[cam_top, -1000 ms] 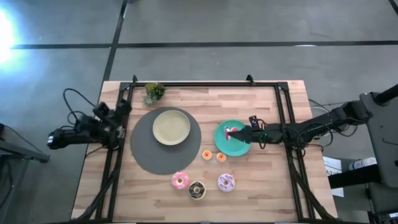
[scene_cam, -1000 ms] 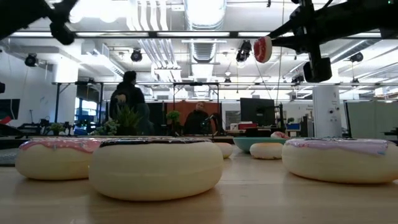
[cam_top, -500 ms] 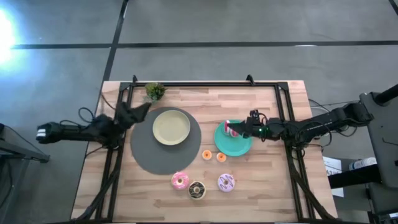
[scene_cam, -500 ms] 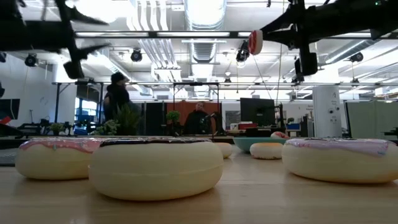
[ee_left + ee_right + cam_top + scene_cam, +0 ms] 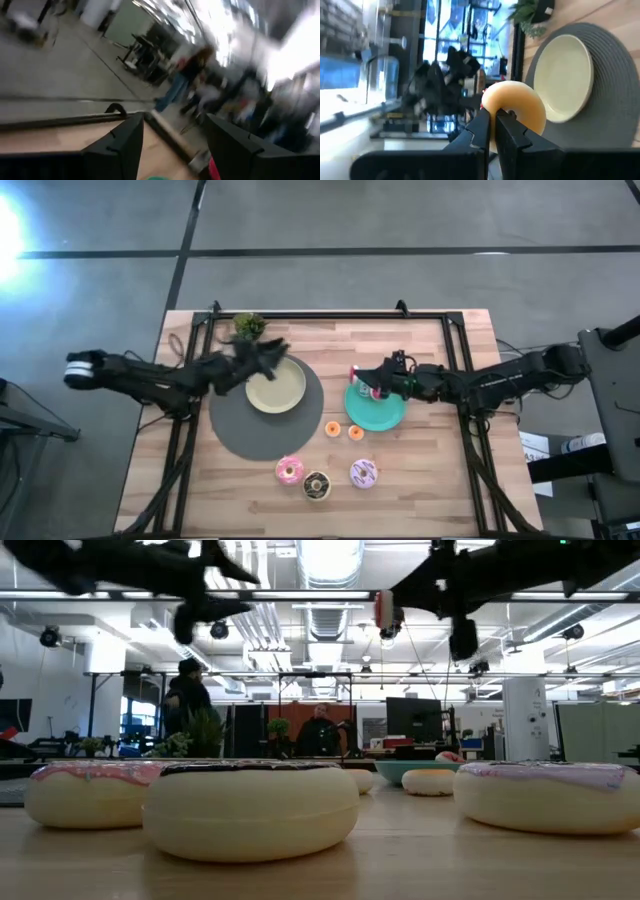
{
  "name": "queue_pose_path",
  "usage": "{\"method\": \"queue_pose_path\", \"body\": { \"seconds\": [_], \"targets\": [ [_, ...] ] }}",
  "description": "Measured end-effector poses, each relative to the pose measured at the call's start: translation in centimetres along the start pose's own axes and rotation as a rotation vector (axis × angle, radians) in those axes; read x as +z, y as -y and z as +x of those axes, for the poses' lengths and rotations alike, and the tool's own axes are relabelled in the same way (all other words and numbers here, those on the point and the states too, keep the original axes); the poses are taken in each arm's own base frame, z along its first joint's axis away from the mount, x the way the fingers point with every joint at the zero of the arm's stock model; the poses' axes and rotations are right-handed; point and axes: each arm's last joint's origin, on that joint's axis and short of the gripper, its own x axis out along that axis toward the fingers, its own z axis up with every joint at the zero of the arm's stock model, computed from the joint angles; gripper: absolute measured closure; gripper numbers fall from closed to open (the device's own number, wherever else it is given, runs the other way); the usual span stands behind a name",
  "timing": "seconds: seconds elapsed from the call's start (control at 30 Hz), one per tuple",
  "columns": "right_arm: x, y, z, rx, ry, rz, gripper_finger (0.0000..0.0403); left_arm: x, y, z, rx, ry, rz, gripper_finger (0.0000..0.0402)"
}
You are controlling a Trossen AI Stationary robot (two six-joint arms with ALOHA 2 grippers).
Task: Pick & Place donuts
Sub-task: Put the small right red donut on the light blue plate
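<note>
My right gripper (image 5: 368, 383) is shut on a mini red donut (image 5: 358, 374) and holds it in the air over the far-left rim of the teal plate (image 5: 380, 415). In the low view the donut (image 5: 384, 610) sits high above the table. My left gripper (image 5: 277, 356) hovers open over the far-left edge of the beige plate (image 5: 280, 392) and touches nothing. The pink (image 5: 290, 471), chocolate (image 5: 317, 485) and lilac (image 5: 363, 473) donuts lie flat near the table's near edge. Two orange minis (image 5: 332, 429) (image 5: 355, 432) lie beside the teal plate. A reddish mini (image 5: 450, 756) rests in the teal plate. My right gripper pinches the mini donut by its ring (image 5: 506, 116) between the two fingers (image 5: 481, 125), coming level from the table's right. The donut stands on edge, its pale underside toward the wrist camera, lifted clear of plate and table.
The beige plate sits on a round grey mat (image 5: 240, 435) left of centre. A small potted plant (image 5: 247, 327) stands at the far edge. A black frame rail (image 5: 330, 316) runs along the far side. People stand in the room behind (image 5: 190, 700).
My left arm has swung from the table's left edge toward the right, ending over the beige plate. My right gripper has carried the mini donut mostly toward the table's far side and slightly up, from over the teal plate's middle to its far-left rim, still shut on it.
</note>
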Motion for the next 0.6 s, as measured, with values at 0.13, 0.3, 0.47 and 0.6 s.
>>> {"method": "queue_pose_path", "body": {
  "seconds": [0.13, 0.3, 0.47, 0.6],
  "targets": [
    [0.2, -0.7, 0.8, 0.029, 0.065, 0.066, 0.0390, -0.5, 1.7, 2.7, -0.004, -0.024, 0.082, 0.0218],
    [0.7, -2.5, 0.7, 0.194, 0.163, 0.076, 0.0390, -1.7, 2.4, 4.3, -0.035, -0.081, 0.128, 0.0218],
    [0.8, -2.6, 0.7, 0.204, 0.177, 0.095, 0.0377, -1.7, 4.2, 6.6, -0.063, -0.051, 0.289, 0.0218],
    [1.2, -2.4, 0.8, 0.199, 0.204, 0.119, 0.0354, -3.2, 5.8, 8.6, -0.080, -0.117, 0.536, 0.0218]
  ]
}}
